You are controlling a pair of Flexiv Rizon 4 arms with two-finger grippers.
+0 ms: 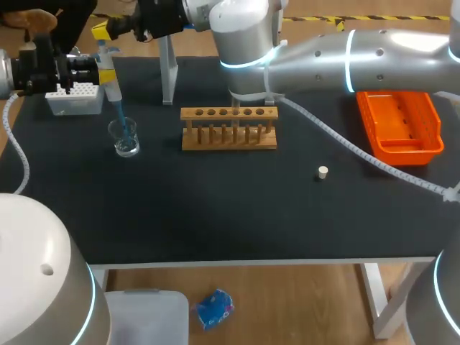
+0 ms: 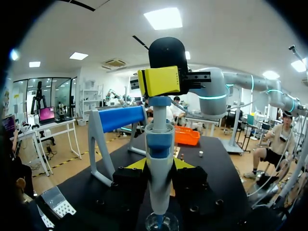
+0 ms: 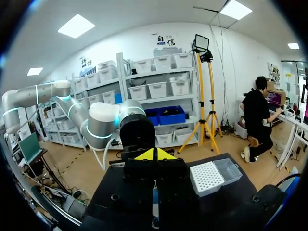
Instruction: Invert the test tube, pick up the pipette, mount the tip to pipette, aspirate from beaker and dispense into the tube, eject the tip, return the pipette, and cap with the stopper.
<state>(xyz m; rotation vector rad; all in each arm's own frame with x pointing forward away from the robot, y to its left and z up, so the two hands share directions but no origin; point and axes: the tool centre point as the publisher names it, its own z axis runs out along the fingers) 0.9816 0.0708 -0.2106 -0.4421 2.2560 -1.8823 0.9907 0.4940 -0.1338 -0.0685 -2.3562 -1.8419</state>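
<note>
The left tool clamps the pipette at upper left, tip dipped in the beaker (aspiration seemingly underway). The right tool, fingers together, caps its top. 4 steps remain: dispensing, ejecting, returning, capping.

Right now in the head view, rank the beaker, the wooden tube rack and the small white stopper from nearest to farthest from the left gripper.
Measured from the left gripper, shut on the pipette:
1. Beaker: nearest, under the pipette's tip, on the table's left side.
2. Wooden tube rack: mid-table, off to the gripper's right.
3. Stopper: farthest, right of centre and closer to the front edge.
</note>
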